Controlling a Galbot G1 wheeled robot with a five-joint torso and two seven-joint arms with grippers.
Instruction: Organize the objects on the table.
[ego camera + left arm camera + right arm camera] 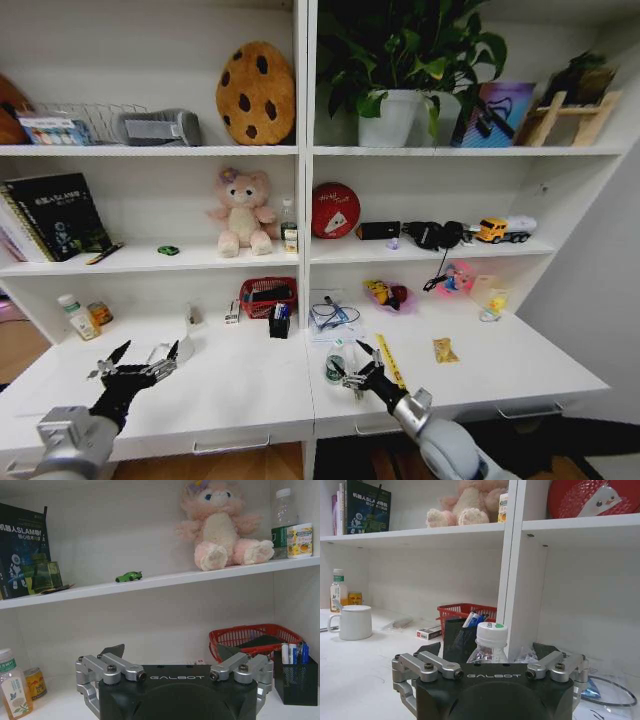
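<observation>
In the head view, the left gripper [140,362] hung well above the white desk [230,390], well to the left of the red basket [268,296], and its fingers were spread wide with nothing in them. A white cup [184,347] stood lower down on the desk. The right gripper [352,377] was near the front edge of the desk, in front of the red basket and a bit to the right, with its fingers spread just short of a small bottle with a white cap [335,362]. In the left wrist view, the left gripper [170,655] was open, and the red basket [255,637] sat ahead of it with a black pen holder [295,677] next to it. In the right wrist view, the small bottle [491,642] stood upright ahead of the open fingers of the right gripper [490,652]. The fingers were not pressing on it. The white cup [354,622] stood far off from the red basket [465,614], on the same desk.
</observation>
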